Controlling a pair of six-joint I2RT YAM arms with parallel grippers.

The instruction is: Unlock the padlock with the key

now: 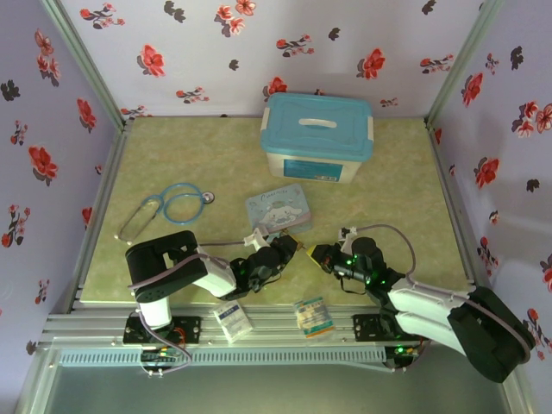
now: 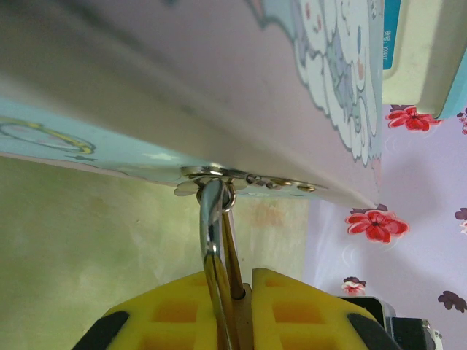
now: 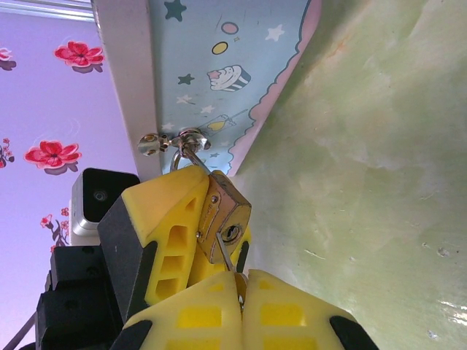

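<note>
The brass padlock (image 3: 228,211) hangs by its silver shackle (image 2: 211,226) from the hasp (image 2: 219,175) of the pale-blue cartoon tin (image 1: 278,210). My left gripper (image 2: 244,281) is shut on the padlock body, its yellow fingers (image 3: 171,233) on both sides. The right gripper (image 3: 241,281) is shut on the thin key (image 3: 225,255). The key's tip rests on the padlock's bottom face, just left of the keyhole (image 3: 232,233) and not inside it. In the top view the left gripper (image 1: 293,245) and right gripper (image 1: 313,252) meet tip to tip in front of the tin.
A white box with a blue lid (image 1: 317,138) stands behind the tin. A blue stethoscope (image 1: 172,203) lies at the left. Two small packets (image 1: 233,321) (image 1: 312,315) sit on the front rail between the arm bases. Floral walls close in three sides.
</note>
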